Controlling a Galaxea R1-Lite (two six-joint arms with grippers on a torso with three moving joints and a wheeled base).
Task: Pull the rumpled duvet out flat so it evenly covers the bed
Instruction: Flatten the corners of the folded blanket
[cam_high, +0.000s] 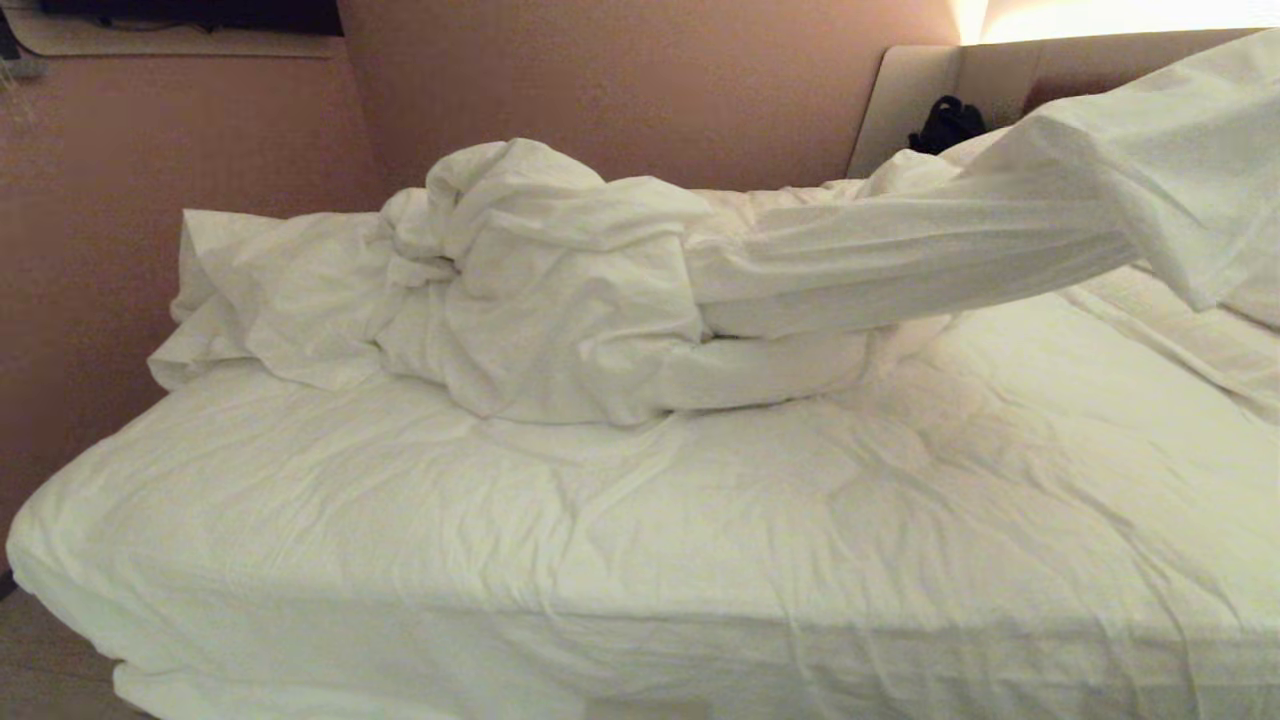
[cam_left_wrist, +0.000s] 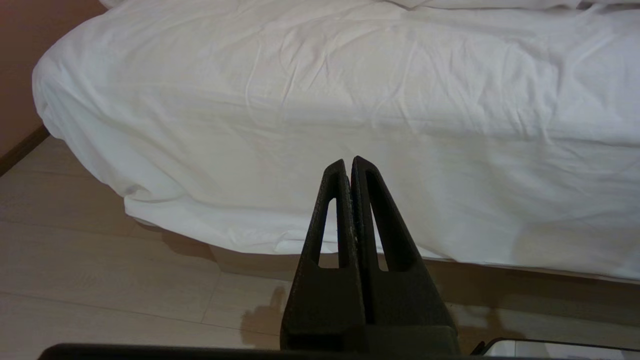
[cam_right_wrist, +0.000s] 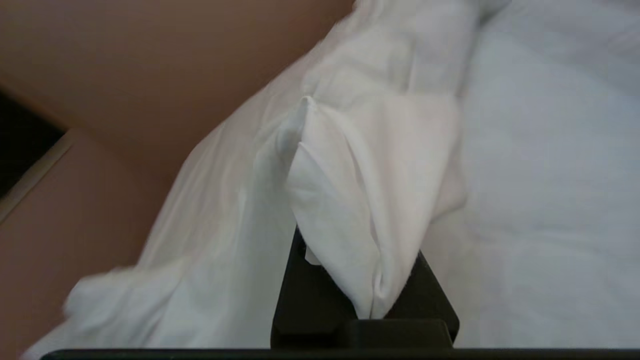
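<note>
The duvet (cam_high: 540, 300) lies bunched in a rumpled heap across the far middle of the bed (cam_high: 600, 540). One long fold (cam_high: 950, 240) is stretched up and to the right, off the mattress. In the head view neither gripper shows. In the right wrist view my right gripper (cam_right_wrist: 365, 225) is shut on a bunched piece of the duvet (cam_right_wrist: 370, 165), which covers its fingertips and hangs taut from it. My left gripper (cam_left_wrist: 349, 162) is shut and empty, held low before the bed's near side (cam_left_wrist: 350, 90), above the floor.
A pink wall (cam_high: 150, 250) runs close along the bed's left side. The padded headboard (cam_high: 910, 90) stands at the far right with a black object (cam_high: 945, 122) beside it. Pale wood-plank floor (cam_left_wrist: 100, 260) lies before the bed.
</note>
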